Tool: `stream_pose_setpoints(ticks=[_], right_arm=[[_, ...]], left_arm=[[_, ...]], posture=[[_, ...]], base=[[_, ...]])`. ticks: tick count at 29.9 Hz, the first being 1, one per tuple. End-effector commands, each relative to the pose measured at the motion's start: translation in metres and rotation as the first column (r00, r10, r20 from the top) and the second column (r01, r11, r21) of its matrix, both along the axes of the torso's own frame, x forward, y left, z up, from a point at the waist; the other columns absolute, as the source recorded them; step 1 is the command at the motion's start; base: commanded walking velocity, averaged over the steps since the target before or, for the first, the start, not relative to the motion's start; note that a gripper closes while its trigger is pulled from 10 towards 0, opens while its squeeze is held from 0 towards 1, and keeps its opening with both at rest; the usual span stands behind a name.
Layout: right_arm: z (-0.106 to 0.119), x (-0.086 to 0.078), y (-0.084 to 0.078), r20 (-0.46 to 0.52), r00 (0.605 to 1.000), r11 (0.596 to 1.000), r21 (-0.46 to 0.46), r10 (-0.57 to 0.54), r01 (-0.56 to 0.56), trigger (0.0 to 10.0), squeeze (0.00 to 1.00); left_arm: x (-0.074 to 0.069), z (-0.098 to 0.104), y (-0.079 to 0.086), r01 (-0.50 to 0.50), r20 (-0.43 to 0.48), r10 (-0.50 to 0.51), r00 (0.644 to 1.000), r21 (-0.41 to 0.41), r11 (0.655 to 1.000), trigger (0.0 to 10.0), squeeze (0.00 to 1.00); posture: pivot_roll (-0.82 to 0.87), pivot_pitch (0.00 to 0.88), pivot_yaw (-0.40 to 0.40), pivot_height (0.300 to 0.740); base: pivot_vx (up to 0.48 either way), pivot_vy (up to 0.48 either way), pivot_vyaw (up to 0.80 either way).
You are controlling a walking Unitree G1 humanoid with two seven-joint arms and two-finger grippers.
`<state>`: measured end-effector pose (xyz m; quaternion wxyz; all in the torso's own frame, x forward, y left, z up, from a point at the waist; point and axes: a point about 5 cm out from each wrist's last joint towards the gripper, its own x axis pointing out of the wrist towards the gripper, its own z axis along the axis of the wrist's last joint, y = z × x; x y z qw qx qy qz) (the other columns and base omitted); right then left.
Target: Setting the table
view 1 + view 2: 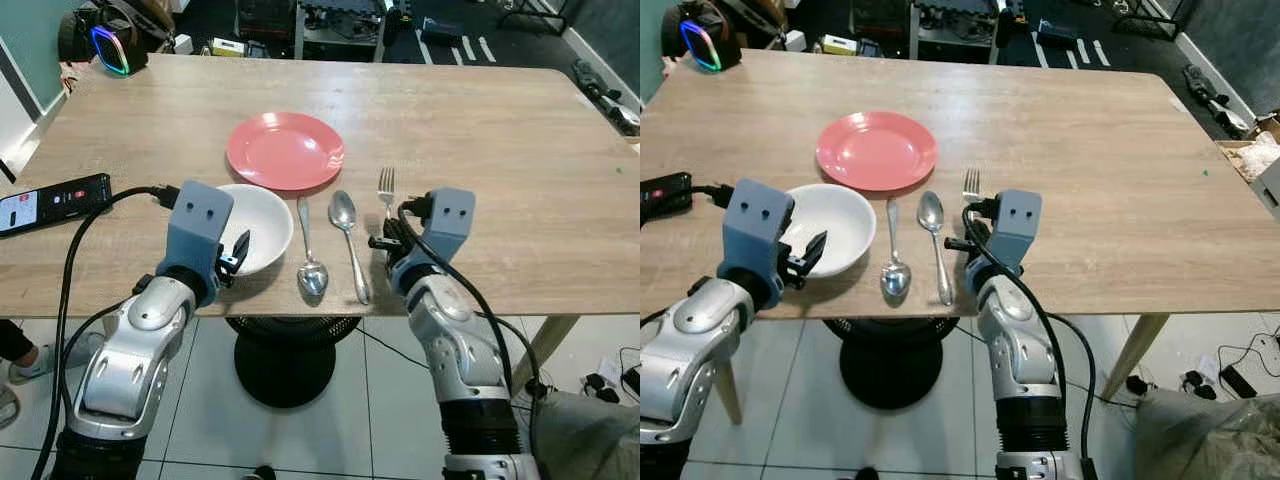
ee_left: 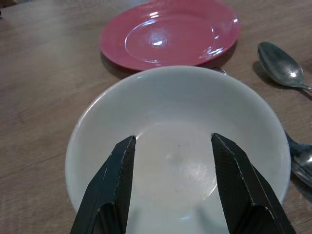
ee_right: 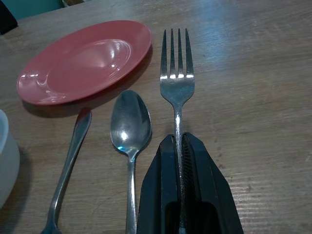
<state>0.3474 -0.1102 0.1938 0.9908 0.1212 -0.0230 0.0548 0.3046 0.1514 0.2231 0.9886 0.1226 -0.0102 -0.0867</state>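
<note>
Fork (image 3: 177,83): we find its handle pinched between the narrow-set fingers (image 3: 204,185) of our right gripper (image 3: 187,195), tines pointing away, just above the wooden table (image 1: 480,130) beside a spoon (image 3: 129,126). Right forearm rises from below the table edge. White bowl (image 2: 180,146): our left gripper (image 2: 170,190) hovers over it, fingers spread wide. Pink plate (image 1: 285,150) lies beyond.

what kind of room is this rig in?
Likely a lab or workshop corner, not a furnished dining room: a wooden table holds a plate and fork, but equipment racks stand behind it, with loose cables on the tile floor.
</note>
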Motion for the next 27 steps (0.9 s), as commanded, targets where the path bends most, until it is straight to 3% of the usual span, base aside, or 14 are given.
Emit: stream_pose_setpoints(ticks=[1, 3, 4, 5, 6, 12, 13, 14, 15, 19, 24, 27], right_arm=[[-0.007, -0.001, -0.003, -0.018, 1.000, 1.000, -0.003, -0.022, 0.022, 10.0, 0.00], [-0.007, 0.002, -0.004, -0.007, 0.999, 0.999, -0.031, -0.035, 0.035, 10.0, 0.01], [-0.007, 0.003, -0.003, -0.002, 0.999, 0.998, -0.044, -0.037, 0.037, 10.0, 0.23], [-0.007, 0.004, -0.003, 0.002, 0.999, 0.998, -0.051, -0.038, 0.038, 10.0, 0.23], [-0.006, 0.006, -0.002, 0.010, 0.999, 0.998, -0.052, -0.039, 0.040, 10.0, 1.00], [0.004, 0.014, 0.006, 0.082, 0.996, 0.999, -0.022, -0.040, 0.042, 10.0, 1.00], [0.006, 0.014, 0.008, 0.092, 0.995, 0.999, -0.023, -0.038, 0.040, 10.0, 0.68], [0.007, 0.013, 0.008, 0.097, 0.995, 0.999, -0.024, -0.035, 0.037, 10.0, 0.68], [0.009, 0.012, 0.009, 0.103, 0.994, 0.999, -0.022, -0.029, 0.031, 10.0, 0.00], [0.011, 0.009, 0.013, 0.104, 0.995, 1.000, -0.025, 0.005, -0.002, 10.0, 0.00], [-0.020, -0.006, 0.024, -0.037, 0.997, 0.982, -0.171, 0.071, -0.076, 10.0, 0.00], [-0.033, -0.007, 0.023, -0.084, 0.996, 0.982, -0.183, 0.031, -0.046, 10.0, 0.00]], left_arm=[[0.000, -0.005, 0.000, -0.001, -0.018, 0.001, 1.000, 0.015, 1.000, 10.0, 0.00], [-0.001, -0.006, 0.001, -0.004, -0.020, 0.004, 1.000, 0.015, 1.000, 10.0, 0.00], [-0.001, -0.006, 0.001, -0.005, -0.020, 0.005, 1.000, 0.015, 1.000, 10.0, 0.00], [-0.001, -0.007, 0.001, -0.005, -0.020, 0.005, 1.000, 0.014, 1.000, 10.0, 0.00], [-0.001, -0.007, 0.000, -0.006, -0.021, 0.006, 1.000, 0.014, 1.000, 10.0, 0.00], [-0.002, -0.007, -0.001, -0.008, -0.020, 0.008, 1.000, 0.010, 1.000, 10.0, 0.00], [-0.003, -0.007, 0.000, -0.009, -0.020, 0.009, 1.000, 0.011, 1.000, 10.0, 0.00], [-0.003, -0.006, 0.000, -0.010, -0.020, 0.010, 1.000, 0.011, 1.000, 10.0, 0.00], [-0.003, -0.006, 0.001, -0.011, -0.019, 0.012, 1.000, 0.011, 1.000, 10.0, 0.00], [-0.004, -0.006, 0.002, -0.014, -0.019, 0.014, 1.000, 0.011, 1.000, 10.0, 0.00], [-0.005, -0.009, 0.002, -0.017, -0.029, 0.017, 0.999, 0.012, 1.000, 10.0, 0.00], [-0.005, -0.009, 0.000, -0.013, -0.032, 0.013, 0.999, 0.008, 1.000, 10.0, 0.00]], posture=[[0.06, 0.154, 0.047, 0.740], [0.07, 0.153, 0.043, 0.740], [0.07, 0.154, 0.040, 0.740], [0.07, 0.154, 0.040, 0.740], [0.07, 0.154, 0.038, 0.740], [0.08, 0.157, 0.034, 0.740], [0.08, 0.158, 0.032, 0.740], [0.08, 0.158, 0.032, 0.740], [0.08, 0.161, 0.031, 0.740], [0.08, 0.165, 0.030, 0.740], [0.07, 0.181, 0.026, 0.740], [0.07, 0.187, 0.028, 0.740]], base=[[0.000, 0.000, 0.00], [0.000, 0.000, 0.00], [0.000, 0.000, 0.00], [0.000, 0.000, 0.00], [0.000, 0.000, 0.00], [0.000, 0.000, 0.00], [0.000, 0.000, 0.00], [0.000, 0.000, 0.00], [0.000, 0.000, 0.00], [0.000, 0.000, 0.00], [0.000, 0.000, 0.00], [0.000, 0.000, 0.00]])
